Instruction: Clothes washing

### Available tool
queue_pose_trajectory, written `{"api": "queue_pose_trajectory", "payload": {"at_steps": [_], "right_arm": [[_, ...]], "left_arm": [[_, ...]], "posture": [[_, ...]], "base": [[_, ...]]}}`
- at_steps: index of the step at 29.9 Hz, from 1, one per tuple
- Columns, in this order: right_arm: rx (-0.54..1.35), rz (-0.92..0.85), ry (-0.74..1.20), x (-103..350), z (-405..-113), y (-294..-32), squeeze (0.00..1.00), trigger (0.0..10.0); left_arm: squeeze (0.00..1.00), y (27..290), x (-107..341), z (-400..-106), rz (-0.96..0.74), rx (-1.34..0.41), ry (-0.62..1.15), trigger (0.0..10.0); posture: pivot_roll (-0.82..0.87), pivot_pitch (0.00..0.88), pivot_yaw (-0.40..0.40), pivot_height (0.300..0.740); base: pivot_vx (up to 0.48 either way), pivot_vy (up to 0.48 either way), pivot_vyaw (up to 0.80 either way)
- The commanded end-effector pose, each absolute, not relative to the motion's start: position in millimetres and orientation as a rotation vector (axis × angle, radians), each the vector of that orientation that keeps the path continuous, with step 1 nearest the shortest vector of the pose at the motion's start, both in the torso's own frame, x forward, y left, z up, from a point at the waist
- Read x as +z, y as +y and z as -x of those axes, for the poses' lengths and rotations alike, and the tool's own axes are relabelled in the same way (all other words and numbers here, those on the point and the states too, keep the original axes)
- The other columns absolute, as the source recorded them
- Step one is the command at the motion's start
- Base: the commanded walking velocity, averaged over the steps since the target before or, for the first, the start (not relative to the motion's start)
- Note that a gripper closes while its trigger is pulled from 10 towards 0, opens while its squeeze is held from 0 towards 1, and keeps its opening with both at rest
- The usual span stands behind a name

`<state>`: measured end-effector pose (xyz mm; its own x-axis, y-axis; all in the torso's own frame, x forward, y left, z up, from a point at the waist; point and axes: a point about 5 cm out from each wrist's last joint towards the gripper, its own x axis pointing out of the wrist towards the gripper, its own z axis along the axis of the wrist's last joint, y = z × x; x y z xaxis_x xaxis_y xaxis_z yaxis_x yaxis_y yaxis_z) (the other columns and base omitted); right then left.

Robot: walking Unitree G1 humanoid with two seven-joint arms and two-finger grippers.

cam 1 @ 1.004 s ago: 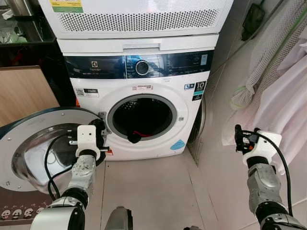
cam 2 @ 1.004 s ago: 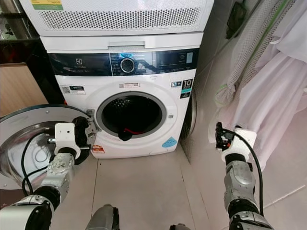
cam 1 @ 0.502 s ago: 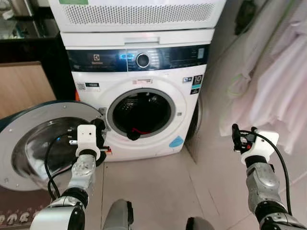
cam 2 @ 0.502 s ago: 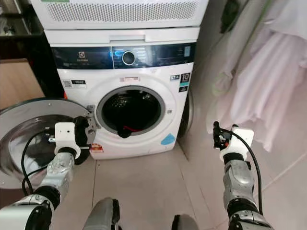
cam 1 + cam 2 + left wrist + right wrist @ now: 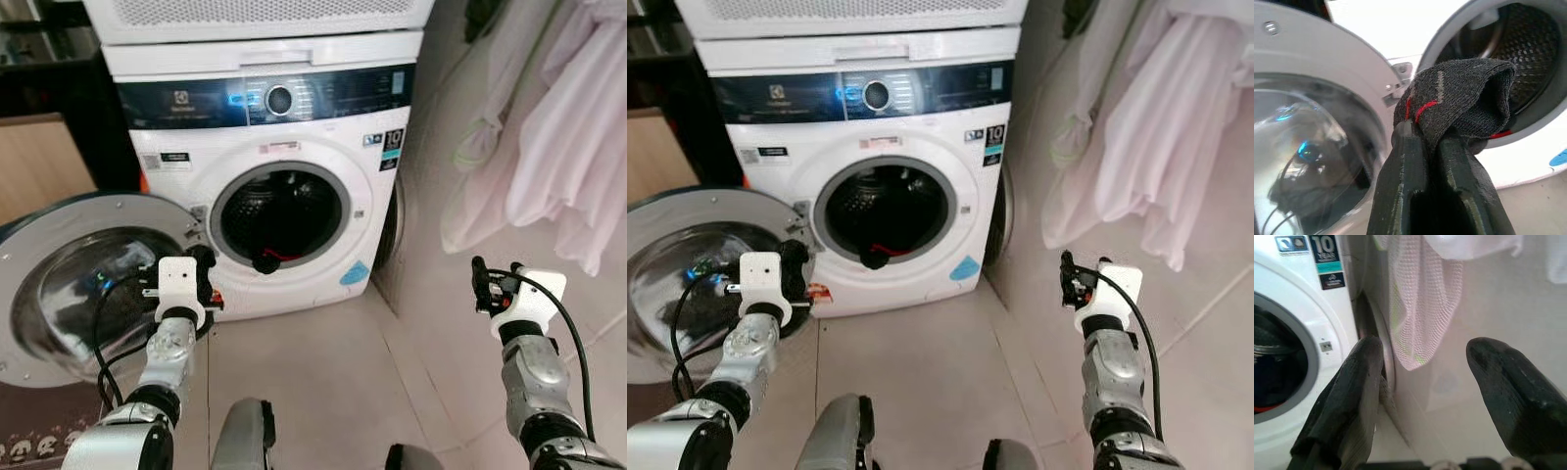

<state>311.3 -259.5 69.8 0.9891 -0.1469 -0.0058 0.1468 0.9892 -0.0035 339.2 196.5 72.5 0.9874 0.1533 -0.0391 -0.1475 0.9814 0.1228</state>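
A white front-loading washing machine stands ahead with its round door swung wide to the left. Dark clothes lie in the drum, and a dark piece with a red stripe hangs over the drum's lip. My left gripper is shut on a dark grey sock with red stitching, held low between the door and the drum opening. My right gripper is open with nothing between its fingers, raised at the right near the tiled wall.
A second white appliance is stacked on the washer. White garments and a mesh laundry bag hang at the right. A wooden cabinet stands at the left, and a patterned mat lies at the lower left. Beige floor tiles stretch before the washer.
The whole picture has shifted, so the camera has moved: the washer sits higher and more floor shows. Both arms keep the same pose, the left still holding the sock.
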Motion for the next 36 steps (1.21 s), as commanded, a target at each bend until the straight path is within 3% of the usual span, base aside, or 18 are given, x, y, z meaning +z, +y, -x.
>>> {"api": "queue_pose_trajectory", "payload": {"at_steps": [1, 6, 10, 30, 36], "right_arm": [[-0.142, 0.014, -0.012, 75.0, -314.3, -259.6, 0.00, 10.0], [-0.138, 0.028, -0.008, 75.1, -314.5, -259.7, 0.00, 10.0], [-0.137, 0.030, 0.003, 73.5, -313.9, -259.4, 0.00, 10.0], [-0.155, -0.014, 0.010, 70.6, -312.6, -260.1, 0.00, 10.0], [-0.152, -0.017, 0.011, 70.2, -312.5, -259.5, 0.00, 10.0]], "left_arm": [[0.00, 197.3, 80.4, -344.5, -0.110, 0.155, 0.031, 10.0], [0.00, 198.0, 81.0, -345.4, -0.108, 0.159, 0.036, 10.0], [0.00, 199.1, 82.0, -346.2, -0.108, 0.164, 0.037, 10.0], [0.00, 200.5, 83.4, -347.9, -0.111, 0.162, 0.046, 10.0], [0.00, 200.8, 83.0, -347.7, -0.111, 0.163, 0.050, 10.0]], "posture": [[0.04, 0.005, -0.006, 0.599], [0.04, 0.017, -0.009, 0.599], [0.04, 0.020, -0.009, 0.599], [0.04, 0.035, -0.005, 0.599], [0.04, 0.035, -0.005, 0.599]], "base": [[0.000, 0.000, 0.00], [0.000, 0.000, 0.00], [0.000, 0.000, 0.80], [0.036, 0.000, 0.00], [0.249, 0.000, -0.68]]}}
